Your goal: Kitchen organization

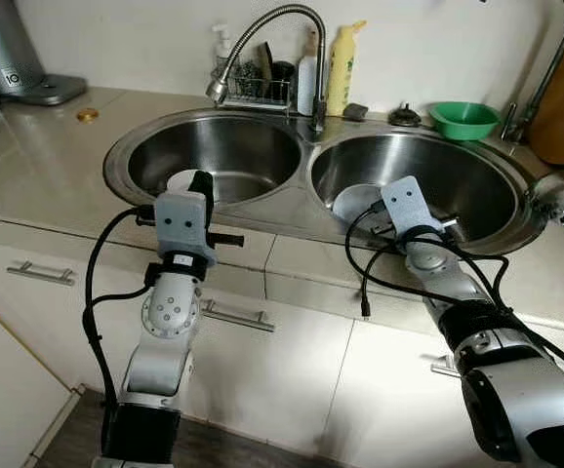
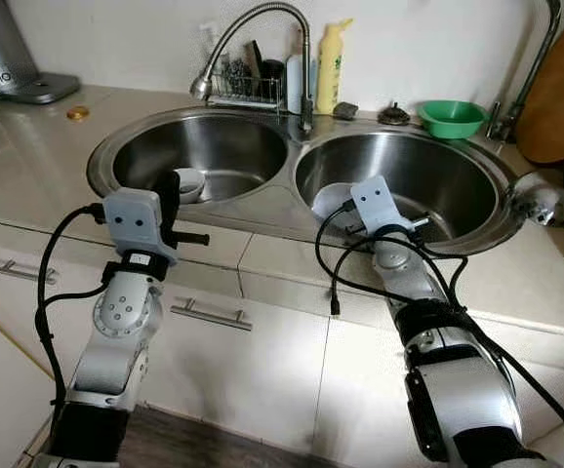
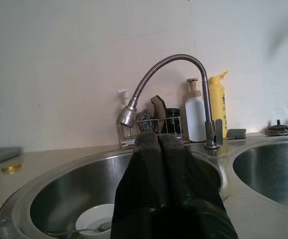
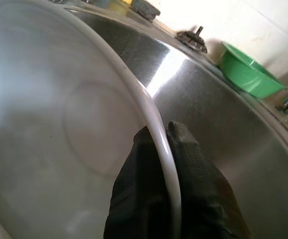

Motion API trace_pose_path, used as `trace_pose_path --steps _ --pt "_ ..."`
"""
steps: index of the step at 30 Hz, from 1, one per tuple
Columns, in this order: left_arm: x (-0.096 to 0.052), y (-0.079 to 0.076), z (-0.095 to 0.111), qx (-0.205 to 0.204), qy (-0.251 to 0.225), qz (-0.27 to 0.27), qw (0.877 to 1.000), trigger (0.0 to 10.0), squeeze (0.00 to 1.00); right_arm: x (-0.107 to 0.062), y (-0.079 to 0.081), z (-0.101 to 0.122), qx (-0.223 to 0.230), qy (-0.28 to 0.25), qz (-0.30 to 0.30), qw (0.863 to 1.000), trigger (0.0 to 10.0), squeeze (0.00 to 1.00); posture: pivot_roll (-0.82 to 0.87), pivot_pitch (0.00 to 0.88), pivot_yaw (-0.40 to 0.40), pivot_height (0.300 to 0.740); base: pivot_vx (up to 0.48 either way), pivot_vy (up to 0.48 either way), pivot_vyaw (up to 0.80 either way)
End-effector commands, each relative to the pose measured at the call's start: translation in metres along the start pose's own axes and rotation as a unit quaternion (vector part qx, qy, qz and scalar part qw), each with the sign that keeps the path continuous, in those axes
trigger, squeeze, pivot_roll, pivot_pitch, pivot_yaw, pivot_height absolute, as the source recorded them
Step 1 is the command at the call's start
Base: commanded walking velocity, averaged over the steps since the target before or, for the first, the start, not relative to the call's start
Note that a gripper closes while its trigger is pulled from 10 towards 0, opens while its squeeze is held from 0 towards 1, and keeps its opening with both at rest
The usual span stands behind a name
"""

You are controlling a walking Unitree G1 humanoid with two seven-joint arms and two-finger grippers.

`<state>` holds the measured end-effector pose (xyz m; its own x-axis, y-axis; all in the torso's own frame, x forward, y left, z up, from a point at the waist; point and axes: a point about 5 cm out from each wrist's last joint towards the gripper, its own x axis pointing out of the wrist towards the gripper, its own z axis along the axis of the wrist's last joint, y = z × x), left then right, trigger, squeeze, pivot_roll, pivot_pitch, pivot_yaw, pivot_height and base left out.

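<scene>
Two sink basins [image 1: 262,200] side by side, faucet [image 1: 267,39] behind the divide. Left of faucet: left gripper [image 3: 159,144] above the left basin's front rim, fingers pressed together, holding nothing; small white bowl [image 3: 95,219] with spoon [image 3: 79,230] on that basin's floor. Right of faucet: right gripper [image 4: 157,132] inside right basin, pinched on rim of large white bowl [image 4: 59,124]. Far right of faucet: green bowl [image 1: 463,119] on counter.
</scene>
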<state>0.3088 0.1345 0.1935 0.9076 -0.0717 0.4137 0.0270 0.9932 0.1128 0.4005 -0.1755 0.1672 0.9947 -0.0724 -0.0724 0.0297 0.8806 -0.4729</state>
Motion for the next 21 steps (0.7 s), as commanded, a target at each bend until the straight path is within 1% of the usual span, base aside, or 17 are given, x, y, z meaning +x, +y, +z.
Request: trace_pose_path --steps 1,2,3,4,5,12,17,19,21 --pt "0.000 0.001 -0.001 0.003 0.004 0.002 1.000 10.0 0.00 -0.001 0.009 -0.009 0.029 0.039 0.029 0.998 10.0 0.00 0.13 0.000 0.000 0.740 0.000 0.000 0.00" --pt "0.000 0.001 -0.001 0.003 0.005 0.002 1.000 10.0 0.00 -0.001 0.010 -0.011 0.036 0.045 0.035 0.998 10.0 0.00 0.13 0.000 0.000 0.740 0.000 0.000 0.00" --pt "0.000 0.001 -0.001 0.003 0.005 0.001 1.000 10.0 0.00 -0.001 0.009 -0.012 0.046 0.045 0.035 0.997 10.0 0.64 0.13 0.000 0.001 0.740 0.000 0.000 0.00" --pt "0.000 0.001 -0.001 0.003 0.005 0.001 1.000 10.0 0.00 -0.001 0.009 -0.012 0.046 0.045 0.035 0.997 10.0 0.64 0.13 0.000 0.001 0.740 0.000 0.000 0.00" --pt "0.000 0.001 -0.001 0.004 0.006 0.001 1.000 10.0 0.00 -0.001 0.008 -0.013 0.055 0.045 0.033 0.997 10.0 1.00 0.12 0.000 0.001 0.740 0.000 0.000 0.00" --pt "0.000 -0.001 -0.003 0.003 0.009 -0.002 1.000 10.0 0.00 0.000 0.003 -0.009 0.074 0.034 0.026 0.996 10.0 1.00 0.12 0.000 0.006 0.740 0.000 0.000 0.00" --pt "0.000 -0.002 -0.004 0.003 0.011 -0.004 1.000 10.0 0.00 0.000 0.004 -0.009 0.080 0.029 0.029 0.996 10.0 1.00 0.12 0.000 0.006 0.740 0.000 0.000 0.00" --pt "0.000 -0.001 -0.004 0.004 0.012 -0.006 1.000 10.0 0.00 -0.001 0.007 -0.010 0.074 0.026 0.047 0.996 10.0 1.00 0.12 0.000 0.007 0.740 0.000 0.000 0.00" --pt "0.000 -0.001 -0.005 0.004 0.014 -0.007 1.000 10.0 0.00 -0.003 0.014 -0.014 0.053 0.032 0.082 0.995 10.0 1.00 0.12 0.000 0.009 0.740 0.000 0.000 0.00"
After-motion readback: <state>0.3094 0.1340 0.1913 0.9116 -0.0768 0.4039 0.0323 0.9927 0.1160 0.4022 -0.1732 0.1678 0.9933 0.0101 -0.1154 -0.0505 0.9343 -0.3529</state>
